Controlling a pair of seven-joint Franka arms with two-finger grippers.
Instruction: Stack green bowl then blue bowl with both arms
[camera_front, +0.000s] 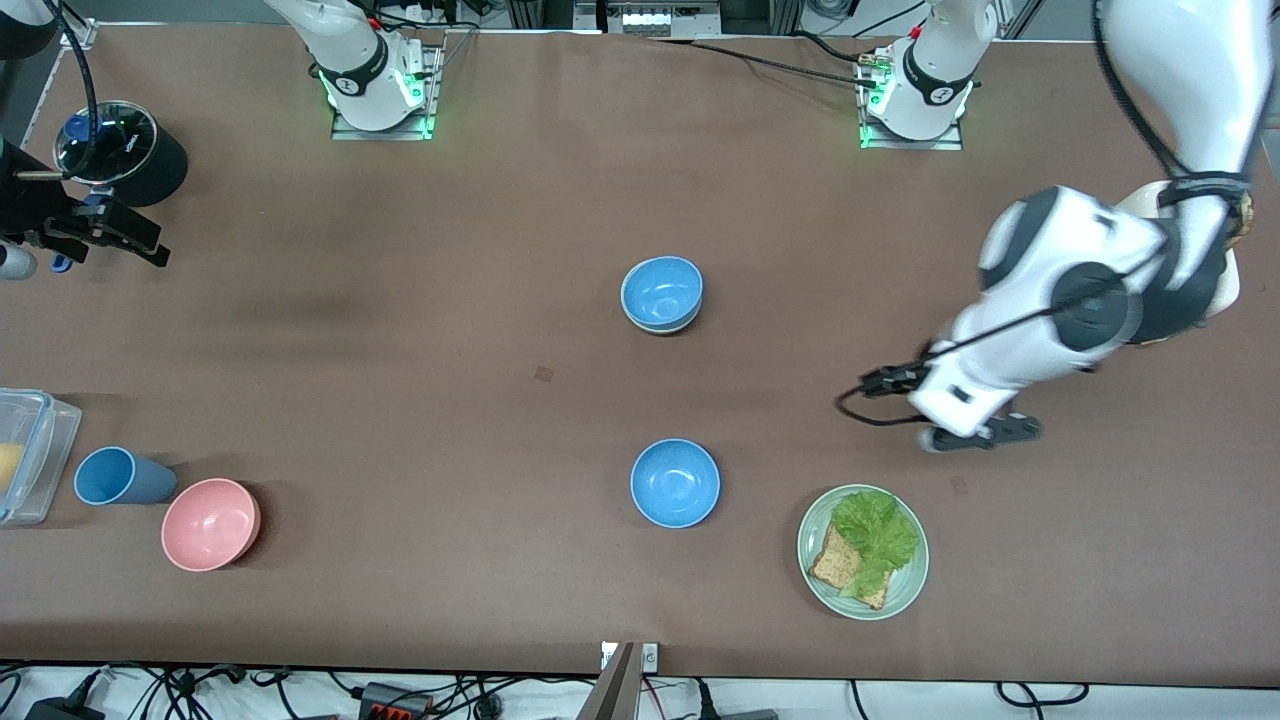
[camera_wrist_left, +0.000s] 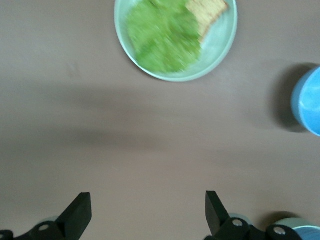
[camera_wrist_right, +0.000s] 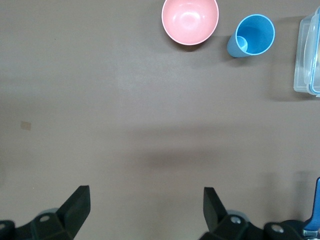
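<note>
A blue bowl (camera_front: 661, 291) sits nested in the green bowl (camera_front: 664, 328) at mid-table; only the green bowl's pale rim shows under it. This stack peeks in at the edge of the left wrist view (camera_wrist_left: 299, 229). A second blue bowl (camera_front: 675, 482) stands alone, nearer the front camera, and also shows in the left wrist view (camera_wrist_left: 309, 100). My left gripper (camera_front: 985, 433) (camera_wrist_left: 147, 200) is open and empty over bare table beside the lettuce plate. My right gripper (camera_front: 115, 235) (camera_wrist_right: 145, 196) is open and empty over the right arm's end of the table.
A green plate (camera_front: 905, 590) (camera_wrist_left: 220, 47) with lettuce and bread lies near the front edge. A pink bowl (camera_front: 211, 523) (camera_wrist_right: 190, 20), a blue cup (camera_front: 110, 476) (camera_wrist_right: 252, 35) and a clear container (camera_front: 30, 455) (camera_wrist_right: 306, 55) stand at the right arm's end. A black round object (camera_front: 125, 150) stands farther back.
</note>
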